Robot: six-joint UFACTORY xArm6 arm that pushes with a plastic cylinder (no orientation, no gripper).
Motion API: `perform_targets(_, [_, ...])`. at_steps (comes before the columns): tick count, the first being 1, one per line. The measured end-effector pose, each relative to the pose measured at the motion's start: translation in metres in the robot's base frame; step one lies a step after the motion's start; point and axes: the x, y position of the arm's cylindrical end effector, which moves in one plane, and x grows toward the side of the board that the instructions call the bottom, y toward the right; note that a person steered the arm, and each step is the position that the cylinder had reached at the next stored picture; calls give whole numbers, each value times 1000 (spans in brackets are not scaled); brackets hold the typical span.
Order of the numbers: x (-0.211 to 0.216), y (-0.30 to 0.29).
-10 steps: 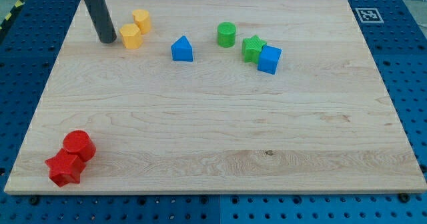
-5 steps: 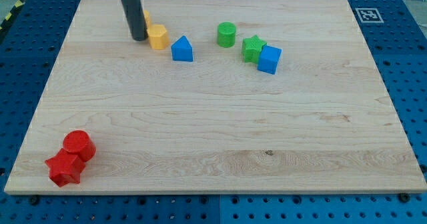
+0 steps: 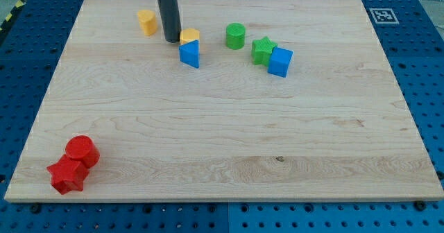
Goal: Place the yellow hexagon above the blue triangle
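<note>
A yellow hexagon (image 3: 190,35) sits near the view's top, touching the upper edge of the blue triangle (image 3: 189,53) just below it. My tip (image 3: 171,39) stands right at the hexagon's left side, touching or nearly touching it. A second yellow block (image 3: 147,22) lies alone further to the view's left, apart from the tip.
A green cylinder (image 3: 236,36), a green star (image 3: 263,50) and a blue cube (image 3: 279,62) sit to the right of the triangle. A red cylinder (image 3: 82,150) and a red star (image 3: 66,175) lie at the board's bottom left corner.
My tip has slid to the right, pushing the yellow hexagon away from the other yellow block and up against the blue triangle, which has turned slightly.
</note>
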Motion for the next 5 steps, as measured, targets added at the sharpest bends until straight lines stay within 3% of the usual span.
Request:
perform_targets(3, [44,5])
perform_targets(5, [44,11])
